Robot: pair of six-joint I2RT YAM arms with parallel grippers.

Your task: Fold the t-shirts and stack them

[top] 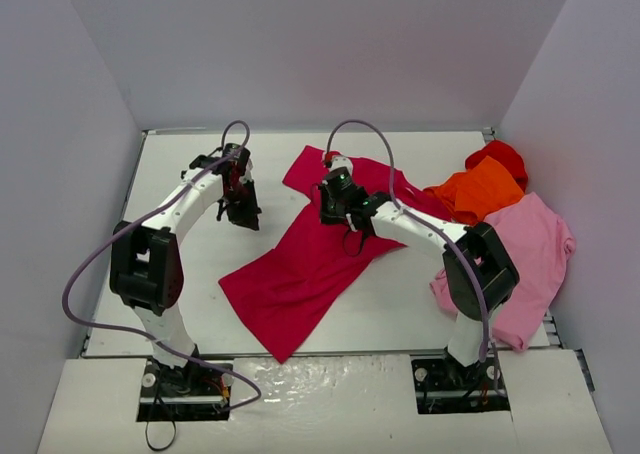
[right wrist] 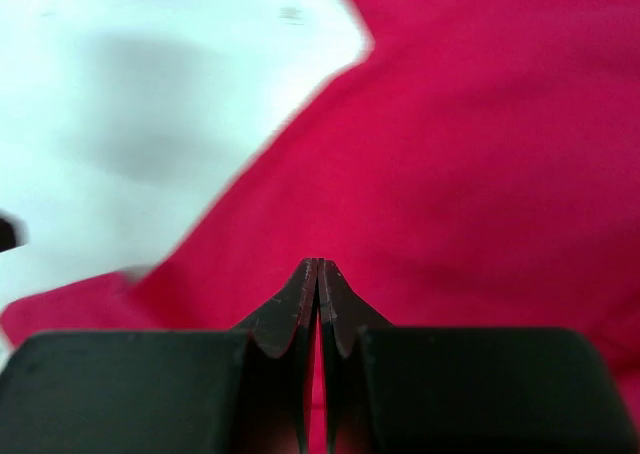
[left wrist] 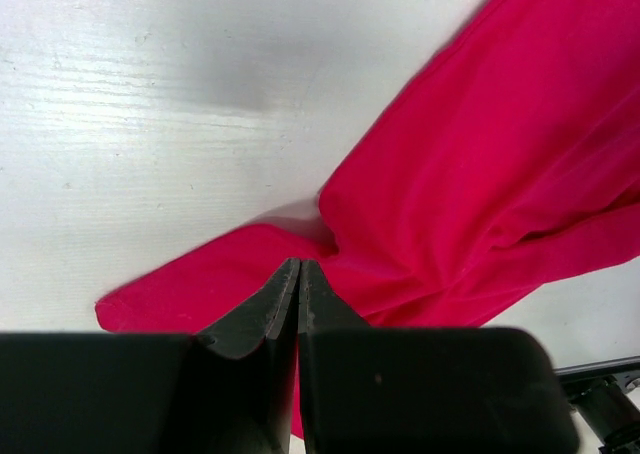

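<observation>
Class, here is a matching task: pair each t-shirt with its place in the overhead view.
1 crimson t-shirt
2 orange t-shirt
3 light pink t-shirt
4 bright red t-shirt

A farthest back, right side
B spread out in the middle
C right side, lowest in view
D bunched between two other shirts

Pairs: 1-B, 2-D, 3-C, 4-A

White bench (top: 400, 304), wood grain showing. Crimson shirt (top: 300, 274) spread flat at centre, running from 12 toward 7 o'clock. Orange shirt (top: 485, 194) crumpled at 2 o'clock, bright red shirt (top: 500, 156) bunched behind, touching it. Pink shirt (top: 535, 244) at 3 to 4 o'clock, reaching the bench edge.
</observation>
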